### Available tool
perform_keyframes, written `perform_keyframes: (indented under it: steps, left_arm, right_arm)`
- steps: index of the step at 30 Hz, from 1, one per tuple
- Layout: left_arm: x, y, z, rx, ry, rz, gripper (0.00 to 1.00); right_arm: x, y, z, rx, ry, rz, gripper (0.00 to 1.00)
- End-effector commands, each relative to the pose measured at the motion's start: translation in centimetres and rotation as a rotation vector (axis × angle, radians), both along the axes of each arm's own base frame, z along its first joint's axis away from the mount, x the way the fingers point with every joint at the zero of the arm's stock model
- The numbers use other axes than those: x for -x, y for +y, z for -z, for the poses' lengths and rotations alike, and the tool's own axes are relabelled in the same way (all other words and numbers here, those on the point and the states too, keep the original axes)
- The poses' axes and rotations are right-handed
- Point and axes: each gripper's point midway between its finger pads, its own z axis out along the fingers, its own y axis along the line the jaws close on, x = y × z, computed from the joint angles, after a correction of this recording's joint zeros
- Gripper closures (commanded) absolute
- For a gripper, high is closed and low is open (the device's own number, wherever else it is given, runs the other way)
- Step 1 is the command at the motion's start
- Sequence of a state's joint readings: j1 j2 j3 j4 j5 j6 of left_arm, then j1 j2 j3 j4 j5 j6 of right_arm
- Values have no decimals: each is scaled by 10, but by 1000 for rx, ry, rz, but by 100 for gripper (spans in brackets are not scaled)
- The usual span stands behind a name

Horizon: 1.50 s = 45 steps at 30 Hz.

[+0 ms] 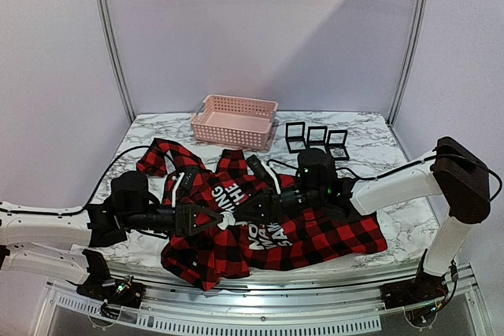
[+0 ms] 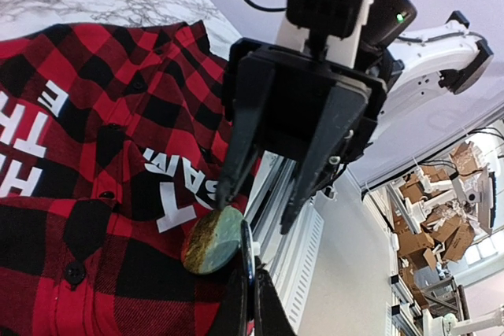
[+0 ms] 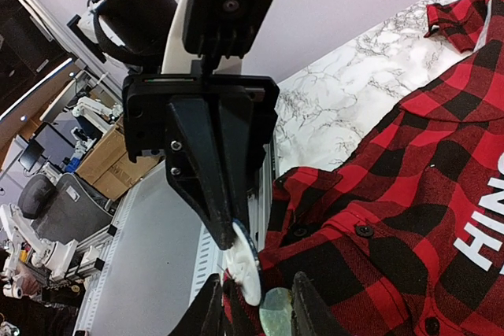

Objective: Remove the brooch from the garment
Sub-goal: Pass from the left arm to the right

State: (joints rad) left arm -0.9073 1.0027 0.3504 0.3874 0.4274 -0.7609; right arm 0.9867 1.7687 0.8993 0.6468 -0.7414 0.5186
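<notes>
A red-and-black plaid shirt (image 1: 315,238) with white block lettering lies crumpled across the middle of a marbled bench (image 1: 370,155). The two arms meet over its middle, the left reaching in from 9 o'clock and the right from 3 o'clock.

The brooch (image 2: 213,240) is an oval disc, mottled green and gold. It is held up above the cloth a little to the 9 o'clock side of the shirt's centre, just past the lettering and near a row of black buttons. It is above the shirt, with both sets of jaws right at it.

The left gripper (image 1: 206,219) has its jaws clenched tight, with no gap showing. In the left wrist view its tips lie against the brooch's edge at 5 o'clock. From the right wrist view a small white piece (image 3: 244,269) sits at those tips. What it is, and whether cloth is pinched there, cannot be told.

The right gripper (image 1: 242,212) has its jaws partly parted. They straddle the brooch. One finger (image 2: 228,171) comes down to the brooch's rim at 12 o'clock, touching or nearly so, while the other stands clear of it. The jaws are not closed on the brooch.

At 12 o'clock from the shirt stands a pink slotted basket (image 1: 235,121). Three small black frames (image 1: 316,139) sit in a row at 1 o'clock, just beside the basket.
</notes>
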Motion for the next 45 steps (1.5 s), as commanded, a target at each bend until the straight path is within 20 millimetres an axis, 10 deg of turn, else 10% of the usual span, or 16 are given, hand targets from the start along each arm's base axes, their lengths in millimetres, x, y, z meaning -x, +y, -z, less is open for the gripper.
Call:
perform_keyframes:
  steps: [1,36,42,45]
  left_arm:
    - [-7,4,6,-17,14,-30,100]
    - [-6,1,2,11,13,-14,100]
    - [-8,11,17,-52,25,-64,32]
    - [-6,21,24,-85,3,-117,19]
  right_arm:
    - [7,2,4,-1,13,-34,73]
    - [14,18,15,16,46,-89,100]
    - [7,14,16,32,23,-24,100]
    - [5,14,14,36,6,-13,100]
